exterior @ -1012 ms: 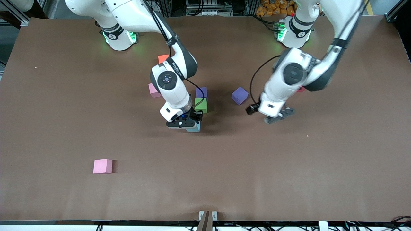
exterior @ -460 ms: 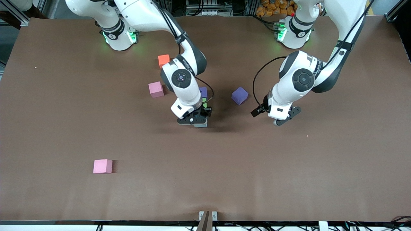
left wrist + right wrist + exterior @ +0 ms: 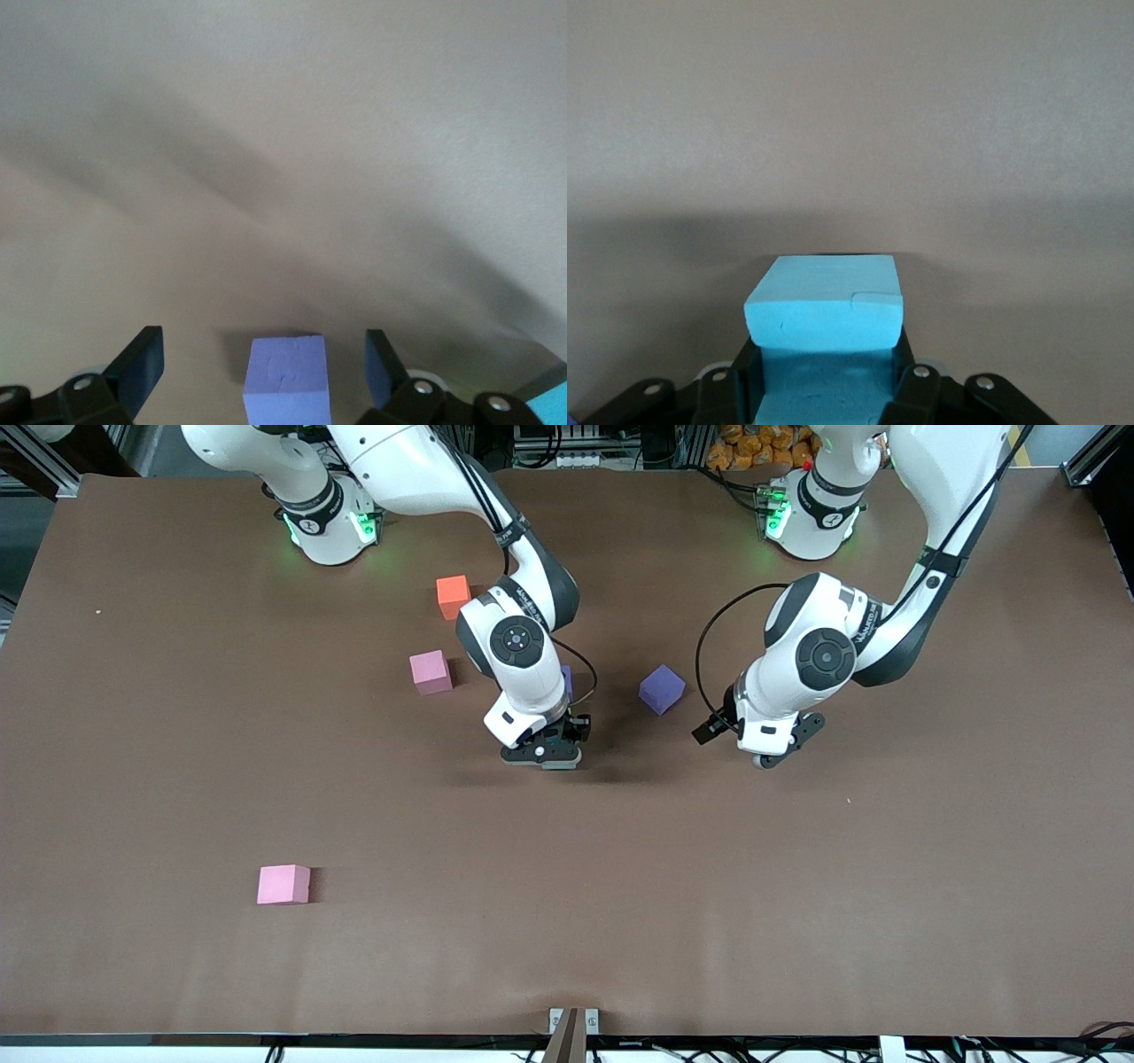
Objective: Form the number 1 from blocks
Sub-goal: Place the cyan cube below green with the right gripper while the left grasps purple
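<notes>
Right jaws [image 3: 556, 760] clamp the light blue block [image 3: 826, 305] low over the worktop [image 3: 797, 886]. Left jaws [image 3: 769, 755] are spread wide and empty, a purple block [image 3: 662, 688] just beside them. The pink blocks [image 3: 283, 884] lie scattered, but the 1 is well under way.

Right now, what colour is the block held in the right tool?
Light blue block; it shows best in the right wrist view, clamped in the right tool.

We see even overhead light on the brown table [image 3: 177, 779], soft shadows pooling under both arms; green glow at the bases. The left wrist view is washed pale with smeared diagonal shadows; the right wrist view stays crisp, the light blue block [image 3: 826, 314] sharp
</notes>
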Controlling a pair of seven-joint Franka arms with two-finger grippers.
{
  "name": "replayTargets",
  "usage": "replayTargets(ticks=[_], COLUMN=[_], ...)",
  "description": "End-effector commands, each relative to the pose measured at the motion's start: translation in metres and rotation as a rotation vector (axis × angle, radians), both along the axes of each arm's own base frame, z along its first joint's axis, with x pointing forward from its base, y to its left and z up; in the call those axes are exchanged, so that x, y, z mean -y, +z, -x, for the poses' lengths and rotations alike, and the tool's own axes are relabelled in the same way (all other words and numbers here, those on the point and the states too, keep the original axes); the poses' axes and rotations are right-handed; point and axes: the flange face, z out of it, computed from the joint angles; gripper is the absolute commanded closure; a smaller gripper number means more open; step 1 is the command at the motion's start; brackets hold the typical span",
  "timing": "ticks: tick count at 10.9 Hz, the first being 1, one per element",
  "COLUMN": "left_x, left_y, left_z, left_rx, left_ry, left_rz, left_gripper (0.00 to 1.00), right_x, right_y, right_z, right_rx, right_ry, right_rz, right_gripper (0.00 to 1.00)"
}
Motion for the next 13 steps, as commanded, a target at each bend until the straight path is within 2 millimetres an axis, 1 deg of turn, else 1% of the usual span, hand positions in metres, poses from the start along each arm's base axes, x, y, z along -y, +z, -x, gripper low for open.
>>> replayTargets(ticks=[1,2,3,4,5,6,7,8,9,10,12,13], left_x=[0.019,0.034,0.036,0.037,0.037,0.038,0.044,0.052,0.058,0.059,0.063,0.069], left_y=[0.003,0.001,0.0,-0.001,-0.005,-0.008,-0.012,-0.018,-0.022,-0.024,-0.029,-0.036], left_z=[0.015,0.024,0.025,0.028,0.03,0.034,0.041,0.049,0.052,0.053,0.057,0.061], left_rx=[-0.022,-0.029,-0.032,-0.035,-0.042,-0.048,-0.057,-0.07,-0.074,-0.078,-0.089,-0.099], left_ry=[0.033,0.042,0.051,0.046,0.046,0.045,0.04,0.032,0.038,0.04,0.034,0.039], left_rz=[-0.022,-0.03,-0.033,-0.036,-0.041,-0.045,-0.053,-0.056,-0.058,-0.058,-0.06,-0.061], left_gripper=[0.0,0.0,0.0,0.0,0.0,0.0,0.0,0.0,0.0,0.0,0.0,0.0], right_x=[0.0,0.002,0.002,0.002,0.001,0.002,0.009,0.025,0.048,0.072,0.134,0.165], right_y=[-0.009,-0.012,-0.013,-0.013,-0.008,0.006,0.025,0.044,0.059,0.072,0.089,0.089], right_z=[0.006,0.007,0.008,0.008,0.009,0.005,-0.003,-0.014,-0.025,-0.039,-0.074,-0.085], right_rx=[-0.017,-0.019,-0.02,-0.021,-0.022,-0.013,0.0,0.006,0.004,0.013,0.012,-0.015], right_ry=[-0.011,-0.013,-0.015,-0.018,-0.022,-0.033,-0.05,-0.074,-0.097,-0.132,-0.237,-0.257], right_rz=[0.01,0.014,0.015,0.015,0.01,-0.007,-0.03,-0.046,-0.056,-0.062,-0.073,-0.056], right_gripper=[0.52,0.5,0.44,0.27,0.0,0.0,0.0,0.0,0.0,0.0,0.0,0.0])
